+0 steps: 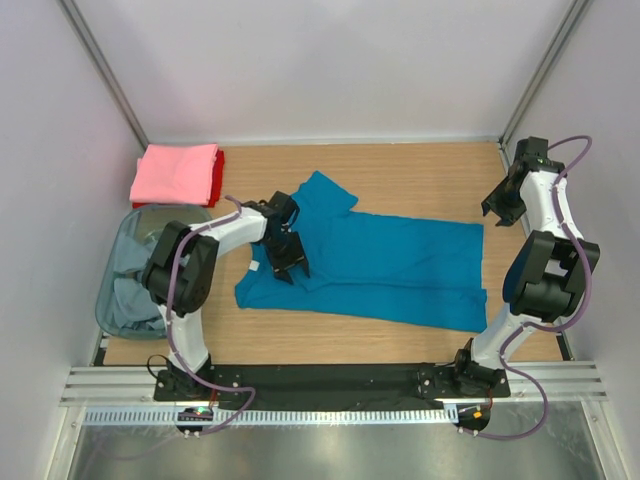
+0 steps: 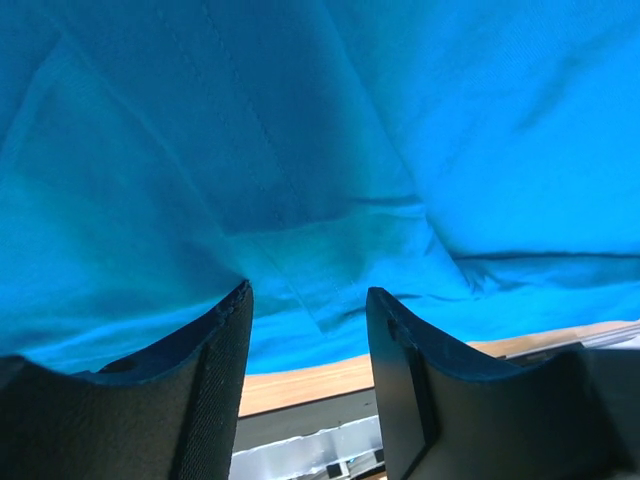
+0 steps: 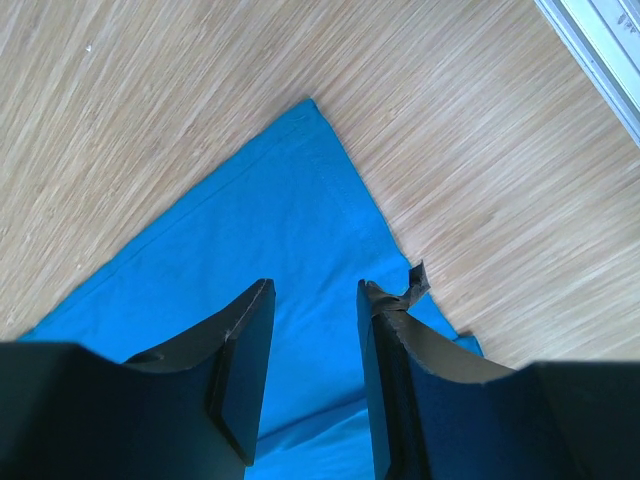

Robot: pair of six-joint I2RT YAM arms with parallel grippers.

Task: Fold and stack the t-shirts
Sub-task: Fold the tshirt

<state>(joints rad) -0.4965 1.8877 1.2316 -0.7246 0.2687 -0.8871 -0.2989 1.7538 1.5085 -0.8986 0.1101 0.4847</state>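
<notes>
A teal blue t-shirt [image 1: 390,265] lies spread across the wooden table, one sleeve pointing up at the back left. My left gripper [image 1: 288,258] is open just above the shirt's left part; in the left wrist view its open gripper [image 2: 308,300] frames a cloth seam [image 2: 300,270]. My right gripper [image 1: 497,205] is open and empty above the shirt's far right corner, which shows in the right wrist view [image 3: 300,150] beyond the open gripper [image 3: 315,290]. A folded pink t-shirt [image 1: 175,172] lies on a folded red t-shirt [image 1: 217,170] at the back left.
A translucent grey-blue bin [image 1: 112,285] with pale grey-blue shirts [image 1: 130,295] stands at the left edge. White walls close in the table on three sides. Bare wood [image 1: 420,180] shows behind the shirt. A black base rail [image 1: 330,380] runs along the front.
</notes>
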